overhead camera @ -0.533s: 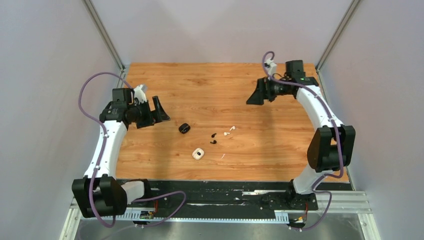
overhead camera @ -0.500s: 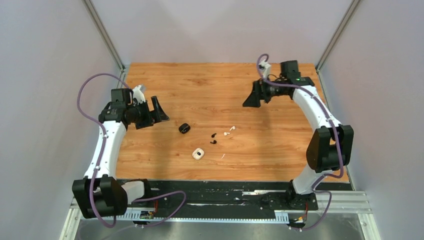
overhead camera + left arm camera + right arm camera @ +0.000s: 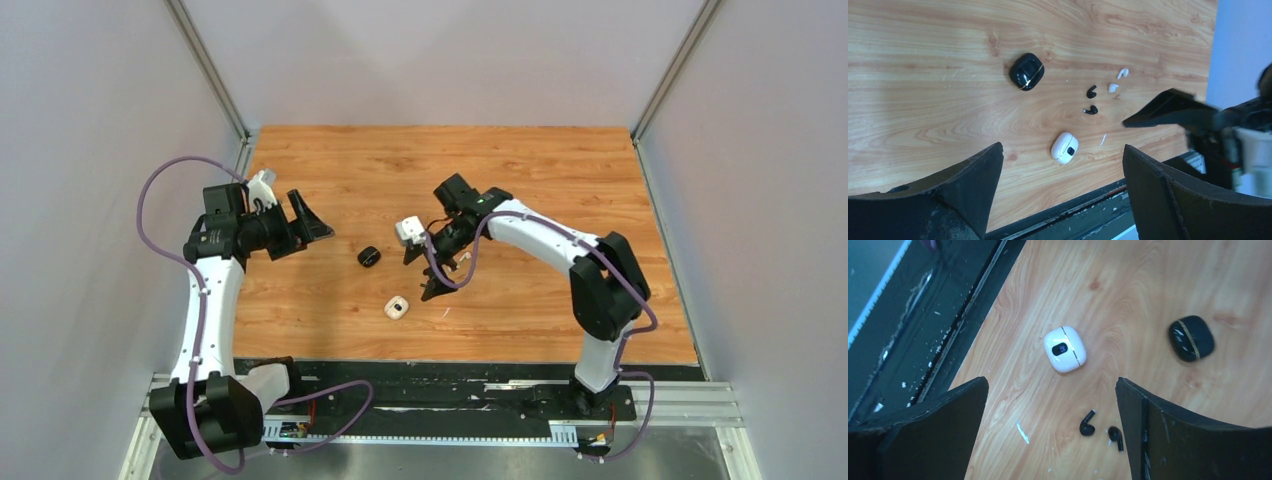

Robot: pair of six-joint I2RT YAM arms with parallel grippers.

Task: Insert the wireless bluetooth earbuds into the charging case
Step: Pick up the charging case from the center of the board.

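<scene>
Right gripper (image 3: 421,275) hung wide open and empty over the two black earbuds (image 3: 1087,424), midway along the bench (image 3: 520,160) toward its front edge, likely lining up a pick; white earbuds (image 3: 1113,87) lay just beside them. Left gripper (image 3: 312,220) hovered open near the left edge, apparently to leave room

In the top view, the right claw (image 3: 422,275) stood over the white earbuds (image 3: 1113,87) and the black earbuds (image 3: 1087,423), so they could hardly be told there. In the right wrist view the white pair did not show, and both fingers (image 3: 1198,440) were cut by the lower edge. In the left wrist view the fingers (image 3: 1168,200) of the left claw (image 3: 1063,149) were cut in the same way. The right claw was blurred at the right edge, and a white sliver (image 3: 1103,140) was too small to identify.
</scene>
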